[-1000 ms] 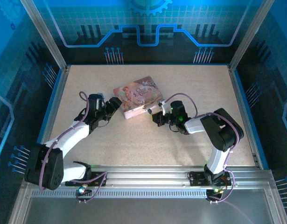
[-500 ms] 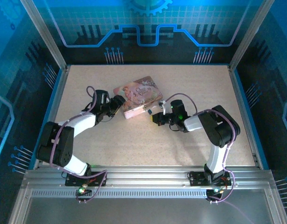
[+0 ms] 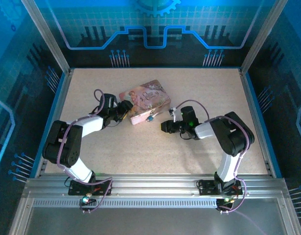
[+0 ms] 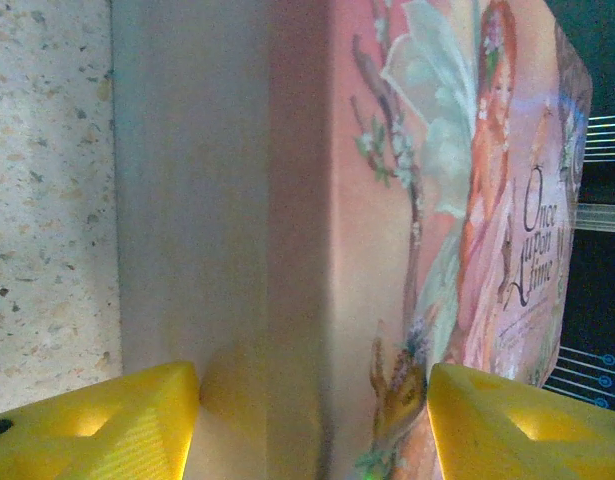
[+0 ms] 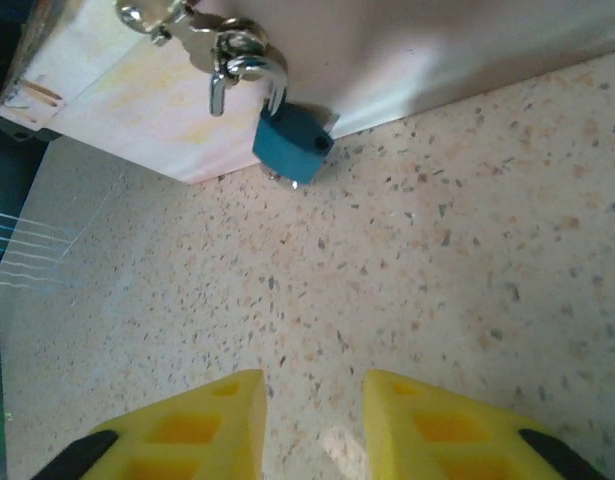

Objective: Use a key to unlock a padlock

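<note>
The padlock (image 5: 292, 143) is a small blue block hanging by its silver shackle from the hasp (image 5: 232, 45) on the pink tin (image 5: 117, 110); from above the padlock (image 3: 149, 117) sits at the tin's near side. A tiny silvery bit (image 5: 285, 179) pokes from its underside; I cannot tell if this is the key. My right gripper (image 5: 315, 430) is open and empty over bare table, a short way back from the padlock. My left gripper (image 4: 312, 430) is open, its yellow fingers straddling the edge of the tin (image 4: 287, 200) at its left corner.
The illustrated tin (image 3: 148, 95) lies at an angle in the middle of the speckled table (image 3: 204, 93). Blue rails border the table on the left and right. Both grippers, left (image 3: 123, 110) and right (image 3: 164, 126), flank the tin's near side.
My left gripper has slid right until its fingers reach the tin's left corner. My right gripper has lowered a little beside the padlock, which hangs in plain view.
</note>
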`<action>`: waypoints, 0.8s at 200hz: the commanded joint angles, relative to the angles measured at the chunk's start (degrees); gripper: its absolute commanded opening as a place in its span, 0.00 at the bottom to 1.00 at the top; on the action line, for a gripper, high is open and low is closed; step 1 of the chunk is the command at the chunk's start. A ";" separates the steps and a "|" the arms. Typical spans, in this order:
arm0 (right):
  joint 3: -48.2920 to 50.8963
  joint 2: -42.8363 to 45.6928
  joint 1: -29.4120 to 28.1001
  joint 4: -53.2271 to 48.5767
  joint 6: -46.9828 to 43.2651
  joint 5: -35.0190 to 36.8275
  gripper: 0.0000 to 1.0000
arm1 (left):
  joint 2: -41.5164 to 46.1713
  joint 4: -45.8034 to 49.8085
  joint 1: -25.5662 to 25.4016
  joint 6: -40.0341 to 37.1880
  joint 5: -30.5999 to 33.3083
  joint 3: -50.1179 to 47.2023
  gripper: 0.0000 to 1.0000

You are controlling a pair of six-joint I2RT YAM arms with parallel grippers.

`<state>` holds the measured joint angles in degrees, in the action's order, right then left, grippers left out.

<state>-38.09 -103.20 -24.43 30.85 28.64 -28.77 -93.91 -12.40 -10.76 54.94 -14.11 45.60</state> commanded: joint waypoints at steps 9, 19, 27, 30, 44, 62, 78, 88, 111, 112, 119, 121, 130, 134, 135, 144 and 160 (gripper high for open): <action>0.15 6.51 1.93 -4.90 -2.10 -0.32 0.37 | -1.53 -0.68 0.39 -1.66 -1.45 1.19 0.61; -0.67 7.33 2.79 -5.23 -2.18 -1.93 0.40 | -1.47 -0.61 0.31 -1.84 -1.56 1.05 0.60; -1.91 7.49 3.50 -5.36 -1.94 -3.36 0.43 | -1.45 -0.52 0.23 -2.01 -1.52 0.89 0.60; -2.29 7.49 3.77 -5.36 -1.77 -3.85 0.44 | -1.39 -0.49 0.22 -2.03 -1.46 0.79 0.60; -4.78 6.86 4.79 -5.18 -0.85 -5.52 0.48 | -1.28 -0.34 0.13 -2.15 -1.51 0.39 0.60; -8.15 5.11 5.53 -5.66 0.00 -5.63 0.55 | -1.29 -0.17 -0.03 -2.36 -1.41 -0.07 0.59; -11.44 3.15 6.14 -7.52 0.01 -5.20 0.59 | -1.19 -0.05 -0.22 -2.35 -1.45 -0.46 0.59; -13.13 1.87 6.37 -8.00 0.26 -4.99 0.62 | -0.99 0.02 -0.39 -2.46 -1.37 -0.77 0.59; -16.63 -0.72 6.57 -8.97 0.45 -4.71 0.67 | -0.25 0.79 -0.81 -2.85 -0.91 -1.43 0.59; -16.74 -0.84 6.58 -8.97 0.40 -4.71 0.67 | -0.24 0.88 -0.82 -2.88 -0.87 -1.46 0.59; -17.41 -1.56 6.59 -8.97 0.29 -4.80 0.68 | 0.02 1.13 -1.14 -3.00 -0.81 -1.75 0.59; -17.77 -1.83 6.66 -8.97 0.29 -4.80 0.68 | 0.08 1.24 -1.22 -2.99 -0.83 -1.79 0.59; -18.76 -2.81 6.76 -8.97 0.07 -4.90 0.69 | 0.36 1.66 -1.60 -3.06 -0.95 -2.15 0.59; -19.24 -3.24 6.86 -8.88 -0.03 -5.05 0.69 | 0.54 1.83 -1.84 -3.08 -0.85 -2.31 0.59; -19.36 -3.37 6.85 -8.86 -0.05 -5.05 0.69 | 0.60 1.89 -1.87 -3.13 -0.84 -2.29 0.59; -20.31 -4.12 7.01 -8.91 -0.10 -5.15 0.70 | 1.02 2.28 -2.30 -3.33 -0.79 -2.76 0.59; -22.36 -5.68 7.12 -9.09 -0.68 -5.89 0.72 | 1.99 2.48 -2.93 -3.13 -0.42 -3.79 0.58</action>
<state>-56.95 -105.75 -17.91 23.86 28.67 -32.91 -93.45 -13.43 -11.68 53.58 -14.20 44.62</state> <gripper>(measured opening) 0.711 0.588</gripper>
